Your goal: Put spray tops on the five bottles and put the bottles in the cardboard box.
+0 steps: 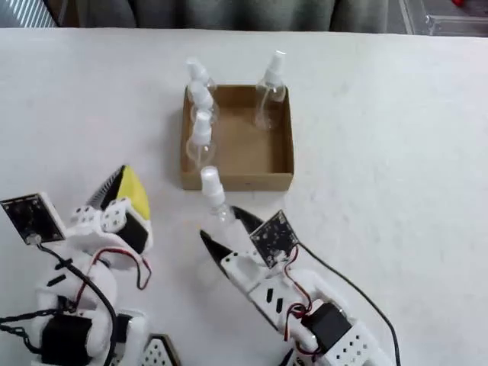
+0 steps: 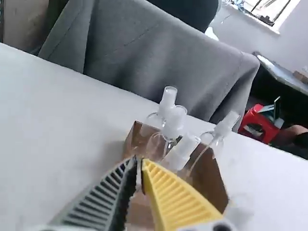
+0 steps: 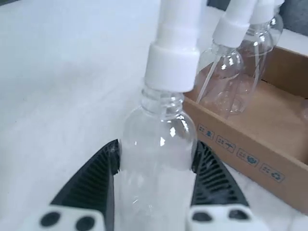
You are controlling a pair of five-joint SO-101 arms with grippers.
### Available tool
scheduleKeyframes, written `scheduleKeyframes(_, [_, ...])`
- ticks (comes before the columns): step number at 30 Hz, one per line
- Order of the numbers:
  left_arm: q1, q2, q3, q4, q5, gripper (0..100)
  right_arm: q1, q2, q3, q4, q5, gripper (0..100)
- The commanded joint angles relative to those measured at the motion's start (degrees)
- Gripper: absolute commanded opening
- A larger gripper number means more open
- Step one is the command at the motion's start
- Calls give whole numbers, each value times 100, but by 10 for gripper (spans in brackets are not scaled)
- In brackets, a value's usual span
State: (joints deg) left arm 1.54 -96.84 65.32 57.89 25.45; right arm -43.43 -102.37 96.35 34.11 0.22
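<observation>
A clear bottle (image 1: 220, 207) with a white spray top (image 1: 210, 181) stands on the table just in front of the cardboard box (image 1: 284, 164). My right gripper (image 1: 219, 223) is shut on this bottle (image 3: 159, 130), with a black finger (image 3: 94, 180) pressed to each side of its body. In the box stand several more clear bottles with spray tops, three along one wall (image 1: 200, 137) and one in the far corner (image 1: 271, 91). My left gripper (image 1: 122, 174) rests to the box's left; its grey and yellow fingers (image 2: 168, 192) are shut on nothing, pointing toward the box (image 2: 137, 139).
The white table (image 1: 381, 114) lies bare to the right of and beyond the box. A grey cloth-covered chair (image 2: 159, 53) stands behind the table's far edge. Both arm bases occupy the near edge.
</observation>
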Motion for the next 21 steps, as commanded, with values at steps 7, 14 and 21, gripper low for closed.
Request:
scheduleKeyframes(7, [-207, 57, 316, 360, -615, 21, 110, -92, 53, -1314, 1609, 16])
scheduleKeyframes(14, [-207, 57, 993, -360, -185, 21, 84, -92, 53, -2387, 1987, 16])
scheduleKeyframes(21, [-207, 57, 1037, -413, -185, 21, 84, -119, 53, -3046, 1389, 15])
